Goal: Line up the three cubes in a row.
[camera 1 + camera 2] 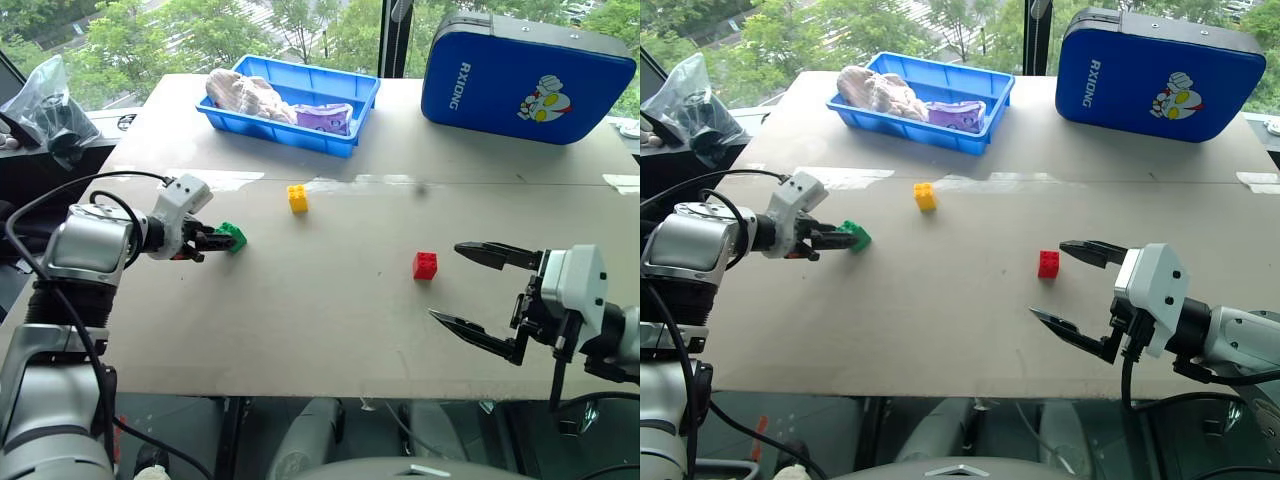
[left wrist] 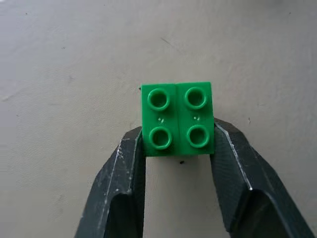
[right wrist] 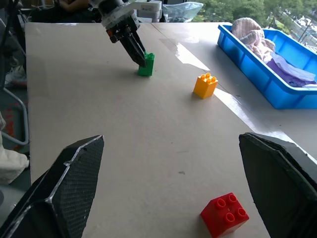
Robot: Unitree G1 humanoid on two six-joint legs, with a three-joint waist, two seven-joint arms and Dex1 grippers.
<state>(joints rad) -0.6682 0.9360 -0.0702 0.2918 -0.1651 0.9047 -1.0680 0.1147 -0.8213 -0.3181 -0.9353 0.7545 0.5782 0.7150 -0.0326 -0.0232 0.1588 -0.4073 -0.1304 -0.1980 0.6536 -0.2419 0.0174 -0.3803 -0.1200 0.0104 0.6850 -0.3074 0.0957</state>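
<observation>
The green cube (image 2: pixel 177 118) is pinched by the left gripper (image 2: pixel 177 148) on its smooth flat sides, seemingly light, rigid, maybe slippery plastic, while the right gripper (image 1: pixel 468 290) is left wide open.

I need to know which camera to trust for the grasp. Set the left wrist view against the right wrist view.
Left wrist alone: the green cube's four top studs, with a finger pressed to each side. Right wrist alone: the yellow cube, the red cube, the blue tray, and the open right gripper. Both: the left gripper shut on the green cube on the table.
</observation>
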